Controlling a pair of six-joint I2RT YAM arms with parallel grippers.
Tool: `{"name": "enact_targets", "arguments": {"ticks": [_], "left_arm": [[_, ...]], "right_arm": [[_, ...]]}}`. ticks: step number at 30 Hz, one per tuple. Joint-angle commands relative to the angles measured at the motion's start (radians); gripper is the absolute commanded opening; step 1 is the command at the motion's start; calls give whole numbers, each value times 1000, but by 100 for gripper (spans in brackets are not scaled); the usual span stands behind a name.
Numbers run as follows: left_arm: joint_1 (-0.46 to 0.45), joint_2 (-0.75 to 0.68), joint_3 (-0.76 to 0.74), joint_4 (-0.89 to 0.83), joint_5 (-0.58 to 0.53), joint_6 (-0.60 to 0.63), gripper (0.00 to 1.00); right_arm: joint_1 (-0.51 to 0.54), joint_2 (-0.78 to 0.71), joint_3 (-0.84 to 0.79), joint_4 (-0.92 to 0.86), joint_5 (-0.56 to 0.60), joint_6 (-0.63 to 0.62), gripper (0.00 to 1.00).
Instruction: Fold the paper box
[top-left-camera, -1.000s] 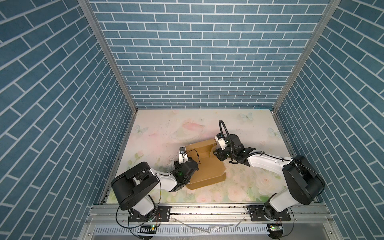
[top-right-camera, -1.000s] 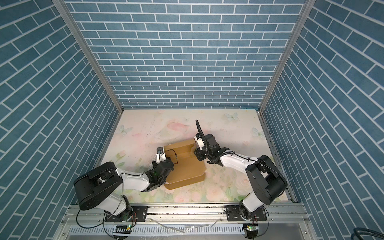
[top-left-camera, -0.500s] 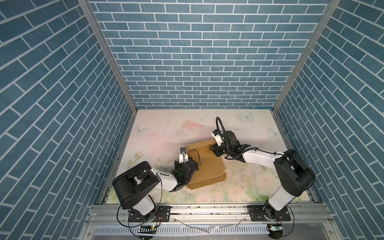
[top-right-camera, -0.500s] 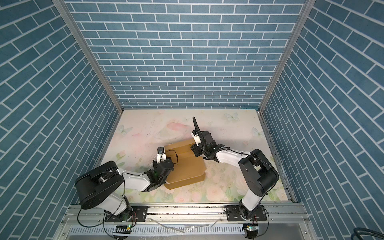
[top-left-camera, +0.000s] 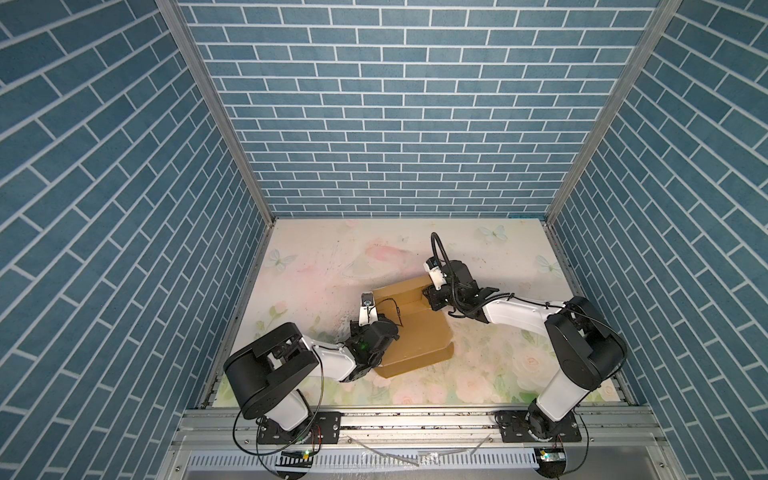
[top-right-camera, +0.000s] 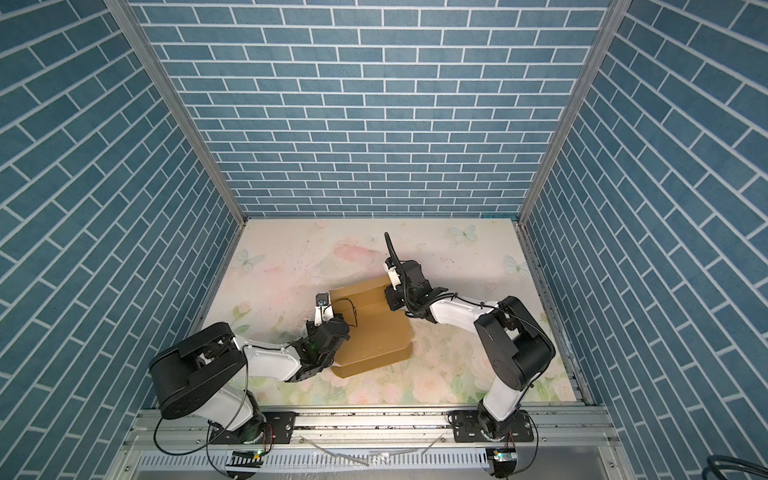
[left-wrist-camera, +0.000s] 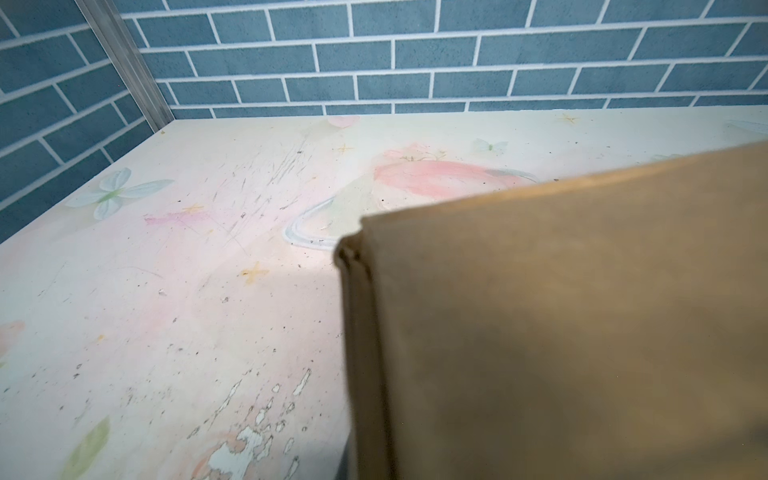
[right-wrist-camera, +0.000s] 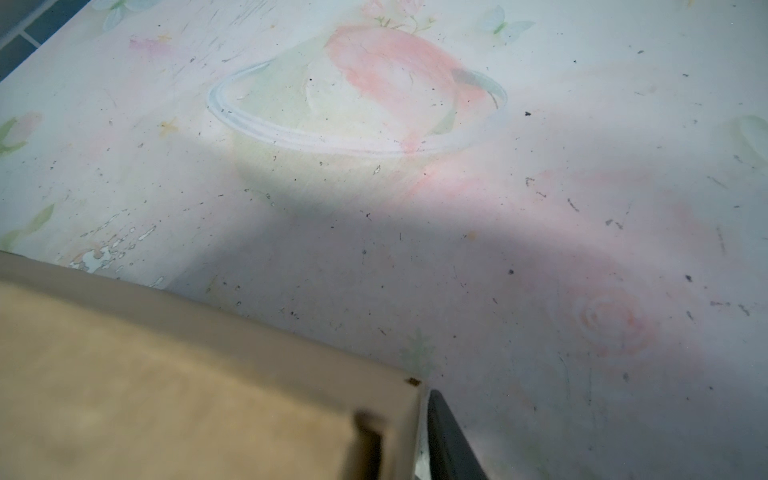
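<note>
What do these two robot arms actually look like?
The left arm and right arm match: white tube-shaped links between chunky black rounded joints, mounted on black base plates. Thin black cables loop along each. A small white camera block sits by each wrist. The left tool and right tool are black.

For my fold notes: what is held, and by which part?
Left gripper: the paper box, by its left edge. Right gripper, at the far right corner: cannot tell.

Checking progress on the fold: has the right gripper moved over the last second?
Yes: the right gripper shifted slightly toward the far side of the table; the paper box stayed put.
</note>
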Motion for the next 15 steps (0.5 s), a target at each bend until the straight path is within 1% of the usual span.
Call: {"name": "enact_targets", "arguments": {"ticks": [1,7,15], "left_arm": [[-8,9,-14,-168,84,-16,0],[-8,-16,-9,-186,81,-26,0],[-8,-25,6,-211,91,-42,0]], "right_arm": [[0,14,43,-42,90,30,28],[13,27,51,-60,159,62,27],[35,62,101,-118,221,75,27]]}}
